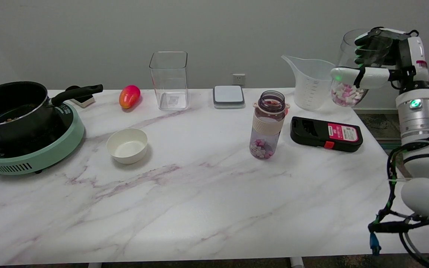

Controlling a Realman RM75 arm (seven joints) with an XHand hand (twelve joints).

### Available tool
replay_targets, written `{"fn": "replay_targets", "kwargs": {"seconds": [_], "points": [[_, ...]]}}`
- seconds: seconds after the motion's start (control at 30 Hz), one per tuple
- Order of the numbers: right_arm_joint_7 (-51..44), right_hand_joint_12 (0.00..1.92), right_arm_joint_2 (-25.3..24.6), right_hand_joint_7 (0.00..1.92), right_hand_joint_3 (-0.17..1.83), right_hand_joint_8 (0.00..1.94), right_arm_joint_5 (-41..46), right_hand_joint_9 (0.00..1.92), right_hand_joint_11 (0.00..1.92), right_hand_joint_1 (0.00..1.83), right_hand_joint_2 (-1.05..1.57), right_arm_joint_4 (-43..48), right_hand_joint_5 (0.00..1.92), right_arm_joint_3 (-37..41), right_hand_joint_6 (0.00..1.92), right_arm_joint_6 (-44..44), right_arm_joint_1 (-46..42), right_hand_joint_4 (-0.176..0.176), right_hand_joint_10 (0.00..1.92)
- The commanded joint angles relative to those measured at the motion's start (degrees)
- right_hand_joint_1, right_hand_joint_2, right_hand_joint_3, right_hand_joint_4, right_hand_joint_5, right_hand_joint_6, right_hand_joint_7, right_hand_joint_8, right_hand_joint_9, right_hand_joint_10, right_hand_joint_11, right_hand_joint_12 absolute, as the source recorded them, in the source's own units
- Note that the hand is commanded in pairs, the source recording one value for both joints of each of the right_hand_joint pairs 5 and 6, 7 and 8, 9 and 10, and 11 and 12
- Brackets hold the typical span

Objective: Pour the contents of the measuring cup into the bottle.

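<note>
Head view shows the near half of the marble table (184,223) as bare surface from edge to edge, with the right arm rising past its lower right corner. Farther in, a white bowl (127,145) sits left of centre, and a green hotplate (32,152) carrying a black pot (9,109) fills the left edge. Near the middle stands the bottle (267,124), upright and uncapped, with pink and white pieces at its bottom. Just to its right lies a black case with a red label (326,134), flat on the table and close to the right edge. Behind these, along the far edge, are a red-orange fruit (129,96), a tall clear square container (169,80), a grey and white box (228,96) and a clear jug with printed marks (308,83). The robot hand (376,56) is closed around the measuring cup (352,70), holding it in the air above the far right corner, behind the case and well apart from the bottle; the cup leans a little and holds pink and white pieces low down. Open table lies between bottle and bowl.
</note>
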Motion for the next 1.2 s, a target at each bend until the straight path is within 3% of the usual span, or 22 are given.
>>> {"fn": "replay_targets", "kwargs": {"seconds": [0.03, 0.6, 1.2], "points": [[-2.0, 1.37, 3.6, 1.84, 0.28, 1.84, -10.6, 1.62, 1.37, 1.32, 1.43, -8.5, 1.92, 5.5, 1.92, -10.0, 7.0, 0.000, 1.62], [-12.6, 1.39, 4.4, 1.87, 0.25, 1.87, -19.1, 1.65, 1.39, 1.24, 1.56, -6.9, 1.92, 0.6, 1.92, -12.8, 9.8, 0.000, 1.65], [-30.4, 1.42, 4.2, 1.89, 0.23, 1.89, -19.1, 1.67, 1.42, 1.23, 1.57, 1.7, 1.92, -7.8, 1.92, -12.9, 9.2, 0.000, 1.67]]}}
